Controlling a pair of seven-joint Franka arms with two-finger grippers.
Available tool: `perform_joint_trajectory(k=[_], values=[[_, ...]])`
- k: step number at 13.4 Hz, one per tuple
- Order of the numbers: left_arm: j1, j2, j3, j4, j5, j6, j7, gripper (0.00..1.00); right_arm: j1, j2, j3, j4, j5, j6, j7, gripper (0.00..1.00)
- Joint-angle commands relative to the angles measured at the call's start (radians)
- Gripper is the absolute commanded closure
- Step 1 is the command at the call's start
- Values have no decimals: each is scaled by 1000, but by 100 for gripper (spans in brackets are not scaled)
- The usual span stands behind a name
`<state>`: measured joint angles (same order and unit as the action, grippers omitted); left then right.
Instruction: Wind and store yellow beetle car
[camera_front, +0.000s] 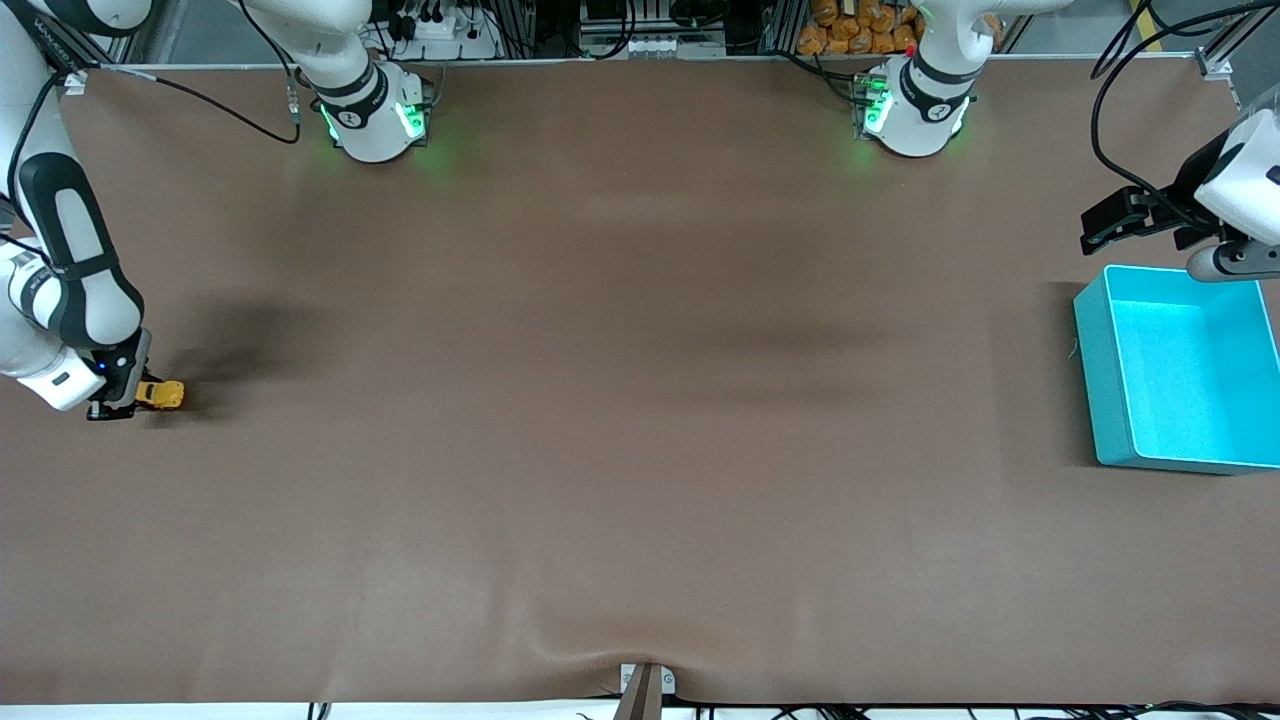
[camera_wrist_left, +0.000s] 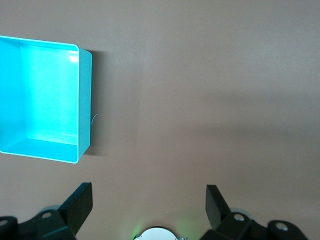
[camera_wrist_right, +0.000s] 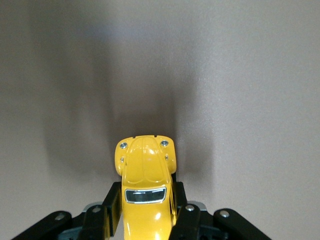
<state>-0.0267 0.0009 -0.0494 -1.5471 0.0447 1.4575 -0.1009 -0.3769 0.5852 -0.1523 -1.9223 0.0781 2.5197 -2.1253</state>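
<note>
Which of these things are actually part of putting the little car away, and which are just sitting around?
Part of the job:
- yellow beetle car, gripped by the right gripper at the right arm's end of the table
- turquoise box, empty, under the waiting, open left gripper

Just lying about:
- orange packets past the table's edge
- cables

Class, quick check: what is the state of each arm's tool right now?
Left tool: open, holding nothing, up beside the turquoise box.
Right tool: shut on the yellow beetle car, at the right arm's end of the table.
</note>
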Motion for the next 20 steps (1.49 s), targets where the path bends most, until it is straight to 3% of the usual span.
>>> perform_joint_trajectory(k=[1,20], values=[[4,-13,-3,-10,-14,12,-2,0,-39,42,11,23,15,-4,-28,57],[10,-13,-1,-19,-14,11,-2,0,-65,77,11,74,42,-7,-27,55]])
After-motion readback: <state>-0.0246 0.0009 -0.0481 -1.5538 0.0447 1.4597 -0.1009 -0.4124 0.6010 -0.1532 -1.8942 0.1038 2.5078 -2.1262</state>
